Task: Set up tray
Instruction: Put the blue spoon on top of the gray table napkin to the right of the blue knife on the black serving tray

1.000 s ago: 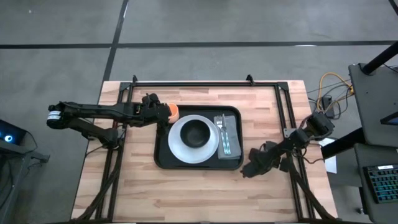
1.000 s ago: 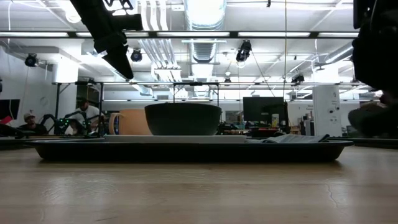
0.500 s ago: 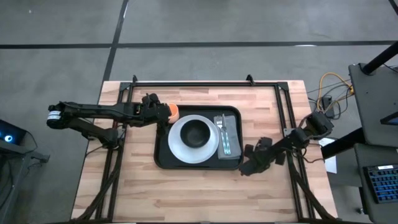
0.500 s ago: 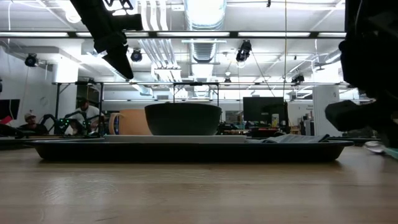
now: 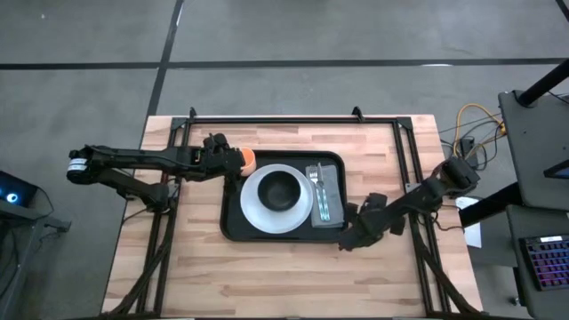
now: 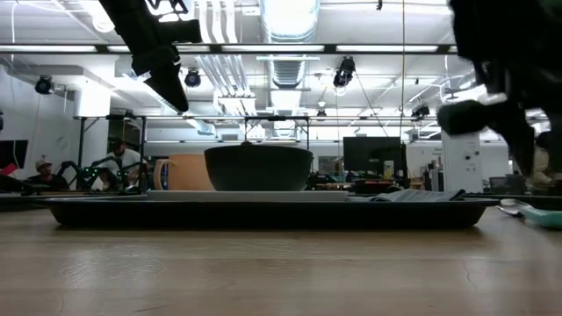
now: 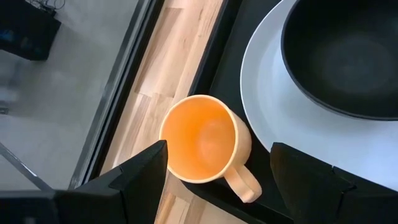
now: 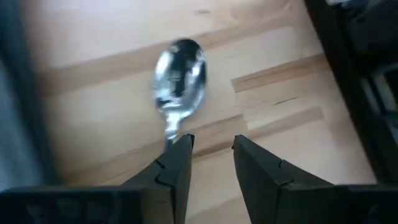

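The black tray (image 5: 233, 218) lies mid-table. It holds a white plate (image 5: 253, 209) with a black bowl (image 5: 281, 188), and a grey napkin (image 5: 332, 191) with a fork (image 5: 318, 191) on it. An orange mug (image 7: 202, 140) stands upright in the tray's far left corner. My left gripper (image 7: 217, 149) hangs open above the mug, one finger on either side, clear of it. A spoon (image 8: 180, 78) lies on the wood right of the tray. My right gripper (image 8: 213, 142) hangs open above the spoon's handle end, and one finger hides the handle.
The black frame rails (image 5: 404, 151) run along the table's left, right and far sides. Bare wood (image 5: 267, 276) stretches from the tray to the near edge. In the low view the spoon's teal handle shows.
My right gripper has risen off the table and shifted a little toward the tray, tipping as it went. In the low view it no longer covers the spoon, which lies on the wood. The left arm has kept still over the mug.
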Controlling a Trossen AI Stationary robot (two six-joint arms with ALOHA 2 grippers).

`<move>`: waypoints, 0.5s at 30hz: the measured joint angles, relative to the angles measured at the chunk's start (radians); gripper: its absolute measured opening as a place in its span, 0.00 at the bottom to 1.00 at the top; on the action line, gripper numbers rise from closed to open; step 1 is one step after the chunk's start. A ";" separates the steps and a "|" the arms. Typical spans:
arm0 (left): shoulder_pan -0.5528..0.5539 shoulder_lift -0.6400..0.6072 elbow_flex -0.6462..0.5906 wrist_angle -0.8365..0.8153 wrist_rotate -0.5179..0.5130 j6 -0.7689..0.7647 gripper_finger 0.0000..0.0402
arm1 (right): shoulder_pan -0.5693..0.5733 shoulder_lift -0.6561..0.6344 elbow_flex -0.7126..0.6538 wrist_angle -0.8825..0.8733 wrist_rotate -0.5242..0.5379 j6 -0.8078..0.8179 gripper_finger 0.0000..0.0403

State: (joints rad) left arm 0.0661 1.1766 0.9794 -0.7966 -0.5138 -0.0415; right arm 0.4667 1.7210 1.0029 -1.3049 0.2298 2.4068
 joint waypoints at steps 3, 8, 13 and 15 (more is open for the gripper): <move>0.000 0.000 0.000 0.000 0.000 0.000 0.65 | 0.000 0.002 0.100 -0.026 0.003 0.027 0.24; 0.000 0.000 0.000 0.000 0.000 0.000 0.65 | -0.006 0.044 0.215 -0.030 0.055 -0.008 0.21; 0.000 0.000 0.000 0.000 0.000 -0.010 0.65 | -0.020 0.065 0.199 -0.046 0.009 0.033 0.22; 0.000 0.000 0.000 0.000 0.000 -0.011 0.65 | -0.022 0.075 0.178 -0.015 0.006 0.041 0.23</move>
State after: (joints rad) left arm 0.0660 1.1764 0.9794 -0.7965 -0.5137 -0.0528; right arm 0.4447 1.7964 1.1811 -1.3200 0.2359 2.4483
